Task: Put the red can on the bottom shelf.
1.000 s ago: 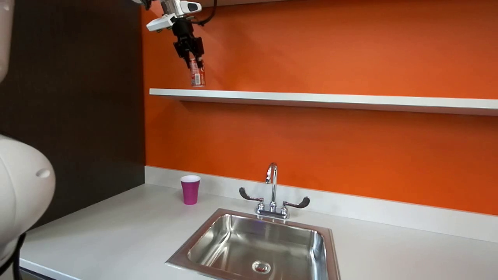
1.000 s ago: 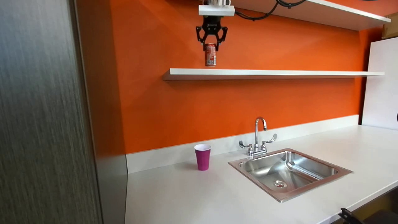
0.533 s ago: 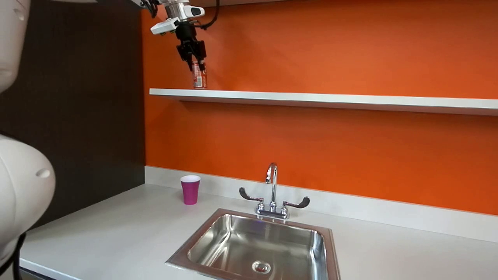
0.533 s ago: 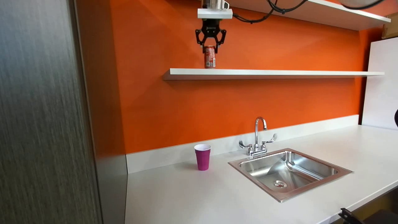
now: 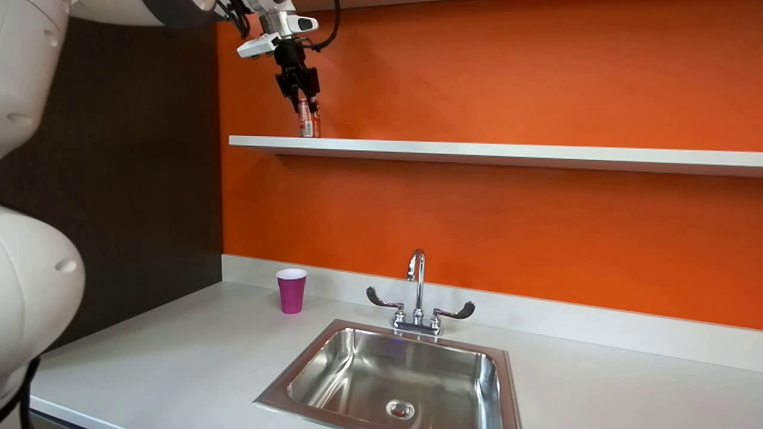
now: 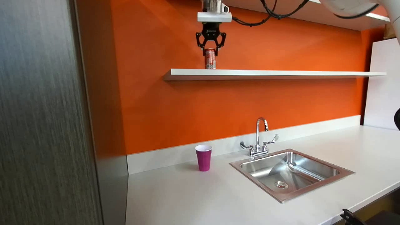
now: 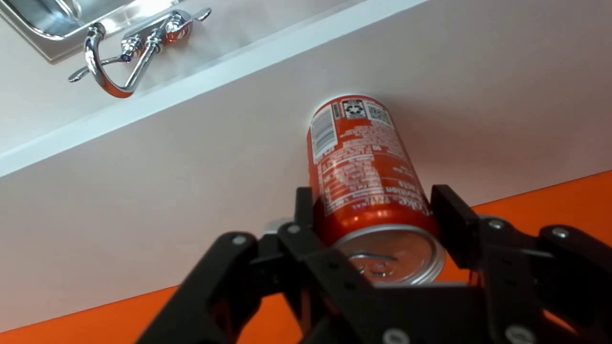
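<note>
Now the red can (image 5: 309, 125), upper left of the frame, stands lower than before, apparently on the bottom shelf (image 5: 496, 151); the gripper (image 6: 210, 53) clamps it, so I think only releasing remains.

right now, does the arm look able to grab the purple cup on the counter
Probably not: the jaws, above the bottom shelf, are closed on the red can, and the purple cup stands lower than that shelf.

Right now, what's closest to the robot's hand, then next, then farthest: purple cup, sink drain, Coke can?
In both exterior views:
1. Coke can, in the hand.
2. Purple cup, on the counter below.
3. Sink drain, down and right.
</note>
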Robot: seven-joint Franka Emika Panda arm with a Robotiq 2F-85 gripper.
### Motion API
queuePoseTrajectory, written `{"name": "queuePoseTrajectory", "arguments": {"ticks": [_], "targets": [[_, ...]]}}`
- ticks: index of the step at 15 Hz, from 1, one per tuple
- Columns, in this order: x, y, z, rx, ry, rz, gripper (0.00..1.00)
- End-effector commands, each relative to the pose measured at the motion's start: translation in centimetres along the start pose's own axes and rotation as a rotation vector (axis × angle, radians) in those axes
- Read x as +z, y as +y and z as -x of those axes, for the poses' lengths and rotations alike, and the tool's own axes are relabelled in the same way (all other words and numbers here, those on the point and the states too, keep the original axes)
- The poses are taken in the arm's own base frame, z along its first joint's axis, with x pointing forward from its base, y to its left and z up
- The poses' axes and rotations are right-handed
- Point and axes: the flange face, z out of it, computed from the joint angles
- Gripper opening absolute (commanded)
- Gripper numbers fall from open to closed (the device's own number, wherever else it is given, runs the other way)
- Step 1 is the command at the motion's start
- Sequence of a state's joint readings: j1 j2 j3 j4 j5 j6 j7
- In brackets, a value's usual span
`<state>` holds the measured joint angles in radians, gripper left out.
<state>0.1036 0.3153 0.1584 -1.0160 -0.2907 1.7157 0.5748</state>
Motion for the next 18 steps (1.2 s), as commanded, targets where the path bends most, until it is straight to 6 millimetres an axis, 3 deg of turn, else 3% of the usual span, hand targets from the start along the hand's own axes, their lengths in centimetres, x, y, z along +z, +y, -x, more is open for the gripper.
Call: {"name": "queuePoseTrajectory", "arguments": {"ticks": [1, 2, 5, 18], "targets": [[-0.4, 0.2, -0.8, 0.001, -0.008, 0.01, 0.38], [-0.3, 0.3, -0.9, 0.005, -0.008, 0.01, 0.88], [-0.5, 0.3, -1.0, 0.009, -0.004, 0.005, 1.0], [-3.4, 1.3, 1.1, -0.018, 0.023, 0.003, 1.0]]}}
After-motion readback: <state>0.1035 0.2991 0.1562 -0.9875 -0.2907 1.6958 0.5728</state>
